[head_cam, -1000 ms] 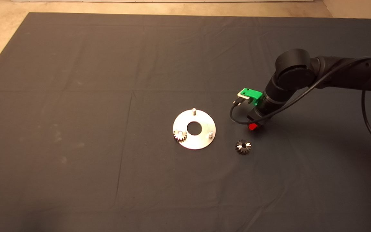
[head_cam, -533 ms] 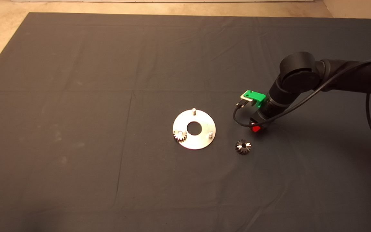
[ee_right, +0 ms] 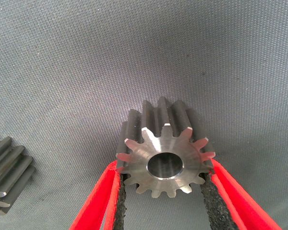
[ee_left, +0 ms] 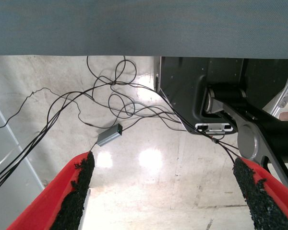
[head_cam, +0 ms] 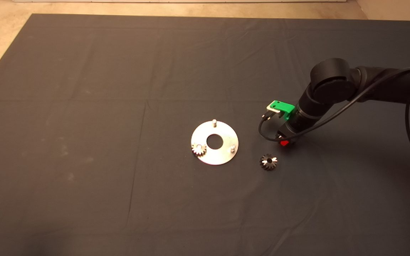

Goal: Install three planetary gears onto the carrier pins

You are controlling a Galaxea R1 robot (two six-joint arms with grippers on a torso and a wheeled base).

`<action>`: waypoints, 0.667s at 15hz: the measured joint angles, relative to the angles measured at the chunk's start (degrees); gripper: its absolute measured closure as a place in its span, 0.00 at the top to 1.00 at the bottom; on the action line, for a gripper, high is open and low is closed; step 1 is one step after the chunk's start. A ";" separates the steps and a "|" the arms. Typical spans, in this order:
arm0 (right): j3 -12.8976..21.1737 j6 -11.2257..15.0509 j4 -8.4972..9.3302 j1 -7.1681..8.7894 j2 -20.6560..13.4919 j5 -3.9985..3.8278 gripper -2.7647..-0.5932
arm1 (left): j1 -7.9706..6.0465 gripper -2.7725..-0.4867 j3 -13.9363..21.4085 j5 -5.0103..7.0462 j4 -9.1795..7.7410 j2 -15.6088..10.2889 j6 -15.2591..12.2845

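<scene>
Writing: none readable on any part.
Left gripper (ee_left: 161, 191): parked at lower left edge, fingers wide apart.
Plate (head_cam: 222, 154): mid-frame, open mat all around; one gear (head_cam: 198, 149) on its lower-left pin.
Loose gear (head_cam: 268, 162): right of plate.
Right gripper (ee_right: 161, 203): clamped on third gear (ee_right: 164, 160).

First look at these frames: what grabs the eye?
The round silver plate at mid-mat, one planetary gear already on a pin and two pins bare. To its right the right gripper pinches a second gear between its pads, with a third gear loose on the mat beside it. The left gripper waits open at the lower left edge.
</scene>
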 joint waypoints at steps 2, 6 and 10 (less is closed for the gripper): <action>0.00 0.00 -0.05 -0.02 -0.11 0.09 0.19 | 0.00 0.68 0.00 0.00 -0.06 -0.01 0.00; 0.02 0.00 -0.05 -0.02 -0.11 0.09 0.17 | 0.00 0.68 0.00 0.00 -0.12 0.00 0.00; 0.23 0.36 -0.12 0.00 -0.05 0.04 0.16 | 0.00 0.68 0.00 0.00 -0.12 0.02 0.00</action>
